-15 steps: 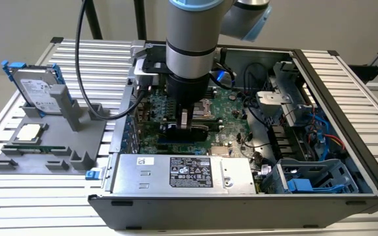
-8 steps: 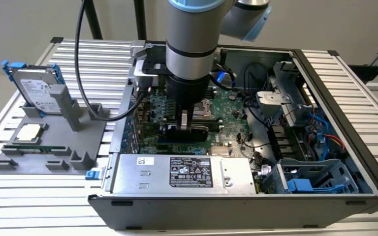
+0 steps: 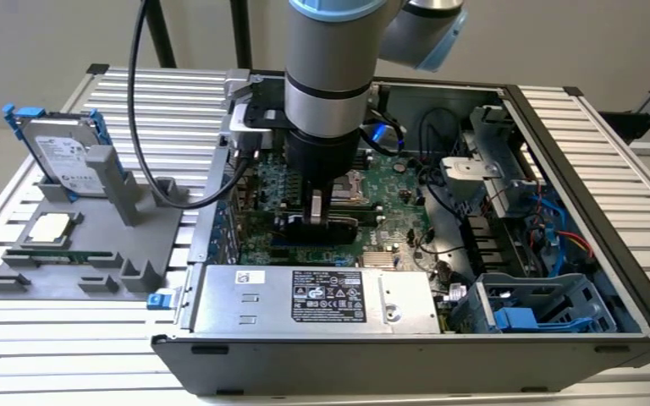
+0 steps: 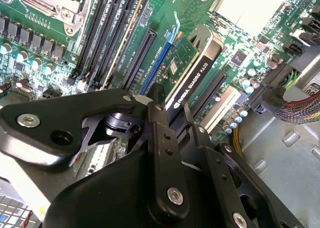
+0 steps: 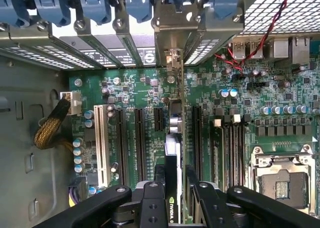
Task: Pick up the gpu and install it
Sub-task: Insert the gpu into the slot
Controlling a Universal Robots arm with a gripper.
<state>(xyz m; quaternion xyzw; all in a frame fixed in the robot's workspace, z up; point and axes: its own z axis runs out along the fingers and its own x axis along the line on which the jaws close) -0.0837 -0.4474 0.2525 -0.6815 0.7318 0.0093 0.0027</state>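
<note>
Step in hand: install, not pick-up — the gpu [image 4: 192, 71] is off the bench and inside the case [image 3: 596, 169], gripped in my claw [image 3: 318, 222].

Claw state: clenched on the gpu's top edge. In the second wrist view my fingers [image 4: 159, 133] pinch the card from both sides; the first wrist view shows the same, card edge-on between them.

Position: the card stands on edge over the motherboard [image 5: 135, 88], its length running along the expansion slots [image 5: 137, 143]. In the first wrist view its metal bracket end points to 12 o'clock, toward the case's rear openings, and the card lies between two dark slots. In the second wrist view a blue slot [image 4: 161, 63] lies just beside it, at its 9 o'clock.

Seated or not — I cannot tell; the bottom edge is hidden behind the card itself.

Judgement: what remains calls for the card kept upright, its edge square to the slot and its bracket matched to the rear opening. A tilt risks jamming.
</note>
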